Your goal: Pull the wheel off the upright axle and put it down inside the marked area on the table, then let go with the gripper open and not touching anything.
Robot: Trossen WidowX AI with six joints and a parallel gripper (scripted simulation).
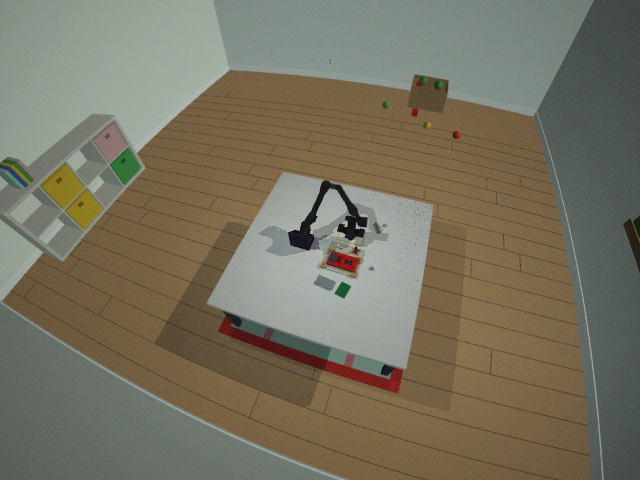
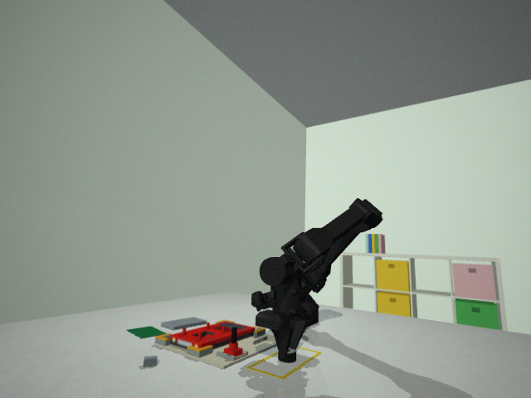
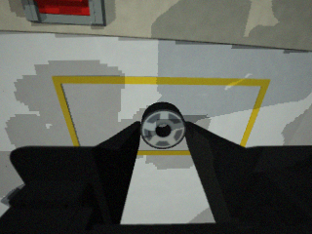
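My gripper [image 1: 351, 236] [image 2: 287, 351] [image 3: 162, 126] points down and is shut on the wheel, with one finger on either side. The wheel [image 2: 287, 356] [image 3: 163, 136] is black with a grey spoked face turned up. It is low over the table, within the yellow outline of the marked area [image 2: 265, 372] [image 3: 161, 80]. Whether it touches the table I cannot tell. The upright axle [image 2: 233, 335] is black, bare, and stands on a red base [image 2: 232, 351] [image 3: 63, 7] near the board's edge.
The beige board [image 2: 222, 363] [image 3: 136, 24] lies beside the marked area and holds a red car body [image 1: 343, 261] [image 2: 206, 336]. A grey slab [image 1: 324, 282] [image 2: 183, 323], a green plate [image 1: 342, 289] [image 2: 145, 332] and a small grey block [image 1: 371, 268] [image 2: 149, 361] lie around it.
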